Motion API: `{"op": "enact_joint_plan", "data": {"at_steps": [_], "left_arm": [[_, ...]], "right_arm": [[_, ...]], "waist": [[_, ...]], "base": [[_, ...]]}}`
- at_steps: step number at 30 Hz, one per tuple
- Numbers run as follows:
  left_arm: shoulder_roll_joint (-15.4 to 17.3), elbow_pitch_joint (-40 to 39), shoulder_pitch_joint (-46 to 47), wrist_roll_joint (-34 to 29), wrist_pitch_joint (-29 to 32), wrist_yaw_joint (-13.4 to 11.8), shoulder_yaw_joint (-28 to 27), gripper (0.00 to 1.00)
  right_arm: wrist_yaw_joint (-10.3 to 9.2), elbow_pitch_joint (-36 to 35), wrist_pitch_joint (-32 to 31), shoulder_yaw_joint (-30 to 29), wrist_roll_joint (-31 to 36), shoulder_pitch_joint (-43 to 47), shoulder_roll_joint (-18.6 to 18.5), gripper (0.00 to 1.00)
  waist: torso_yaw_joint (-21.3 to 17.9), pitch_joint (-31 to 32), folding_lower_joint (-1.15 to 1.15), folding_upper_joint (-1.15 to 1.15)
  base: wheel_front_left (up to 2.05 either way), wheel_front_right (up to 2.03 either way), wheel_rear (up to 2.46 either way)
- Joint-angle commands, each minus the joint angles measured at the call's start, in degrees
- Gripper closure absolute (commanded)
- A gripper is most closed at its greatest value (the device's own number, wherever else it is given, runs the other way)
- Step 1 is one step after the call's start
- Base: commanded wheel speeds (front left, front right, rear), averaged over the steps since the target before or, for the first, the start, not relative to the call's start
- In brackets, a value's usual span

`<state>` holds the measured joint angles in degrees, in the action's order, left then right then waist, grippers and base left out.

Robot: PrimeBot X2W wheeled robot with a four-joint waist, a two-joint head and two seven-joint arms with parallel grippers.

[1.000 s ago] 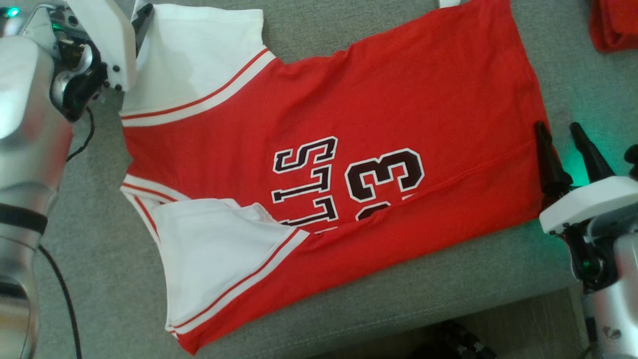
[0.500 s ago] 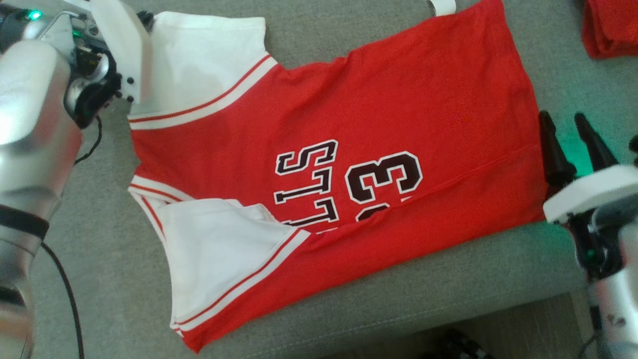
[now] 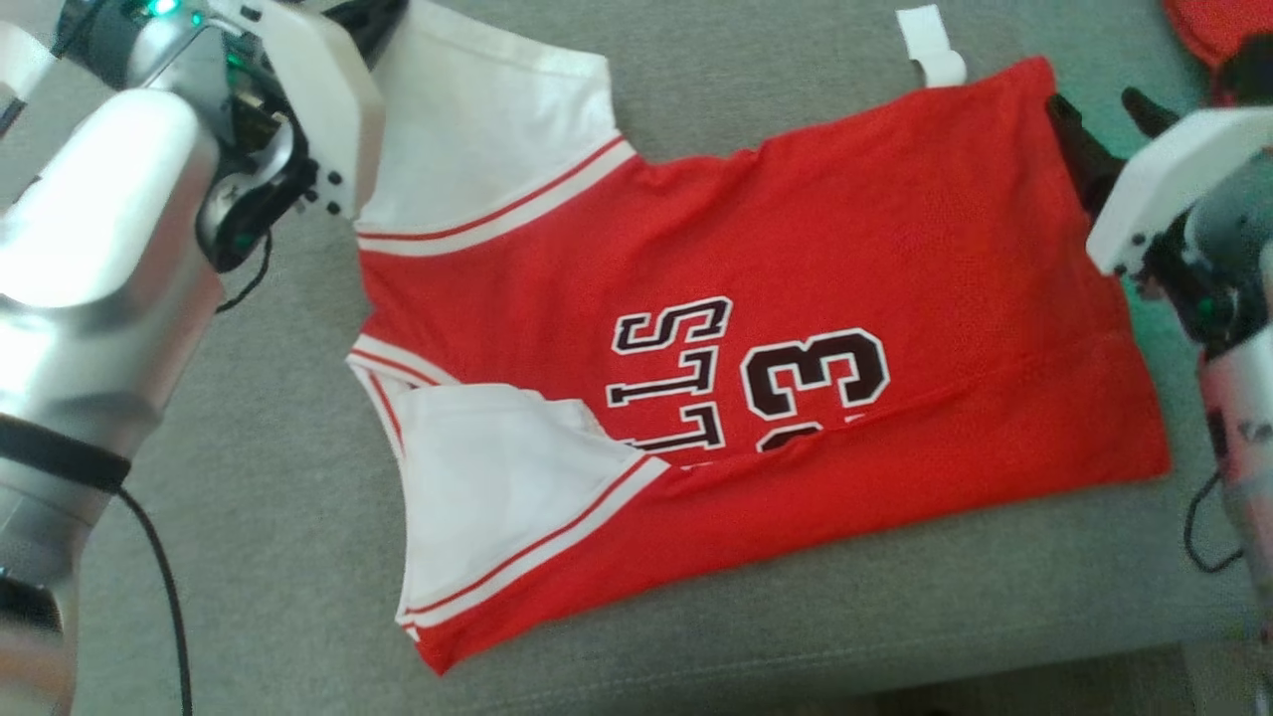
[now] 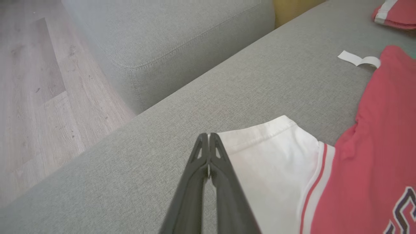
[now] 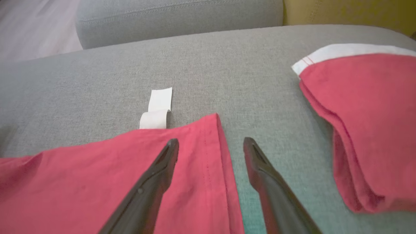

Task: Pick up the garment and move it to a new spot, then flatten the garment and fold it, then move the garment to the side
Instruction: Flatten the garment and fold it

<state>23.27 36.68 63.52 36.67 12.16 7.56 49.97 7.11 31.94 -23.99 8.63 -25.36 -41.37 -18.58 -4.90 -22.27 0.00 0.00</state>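
The garment [image 3: 756, 259], a red jersey with white sleeves and dark lettering, lies spread on the grey sofa seat [image 3: 249, 517], its lower side folded over. My left gripper [image 3: 376, 20] is at the far white sleeve's corner. In the left wrist view this gripper [image 4: 208, 138] is shut, with a sliver of white sleeve [image 4: 269, 162] cloth pinched between its fingers. My right gripper [image 3: 1094, 104] stands open at the hem's far corner. In the right wrist view the right gripper [image 5: 210, 143] has one finger over the red cloth [image 5: 97, 175] and the other over bare cushion.
A white label [image 3: 930, 45] sticks out by the hem's far corner. Another folded red garment [image 5: 357, 130] lies just right of my right gripper. A grey sofa cushion [image 4: 162, 39] rises behind, wooden floor [image 4: 39, 97] beyond it. The seat's front edge [image 3: 796, 676] is near.
The head camera has shifted. My left gripper has shut on the white sleeve's corner. My right gripper has moved along the hem to its far corner, still open.
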Motion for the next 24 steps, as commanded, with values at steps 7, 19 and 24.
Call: {"op": "enact_joint_plan", "data": {"at_steps": [7,19,24], "left_arm": [[3.13,-6.28,1.60,0.73,0.08,-0.09,-0.53,1.00],[2.96,-8.94,0.96,0.81,0.68,-0.38,0.63,1.00],[2.96,-9.13,0.59,0.86,0.64,-0.70,1.01,1.00]], "right_arm": [[0.37,11.65,-0.09,2.71,3.89,-9.40,-0.20,0.00],[0.37,23.55,0.75,5.71,3.16,-16.67,0.94,0.00],[0.37,26.59,1.77,7.66,1.88,-18.40,0.91,0.04]], "waist": [[3.43,-0.48,0.00,0.00],[5.78,-0.77,0.00,0.00],[6.11,-0.53,0.00,0.00]], "base": [[0.00,0.00,0.00],[0.00,0.00,0.00],[0.00,0.00,0.00]]}}
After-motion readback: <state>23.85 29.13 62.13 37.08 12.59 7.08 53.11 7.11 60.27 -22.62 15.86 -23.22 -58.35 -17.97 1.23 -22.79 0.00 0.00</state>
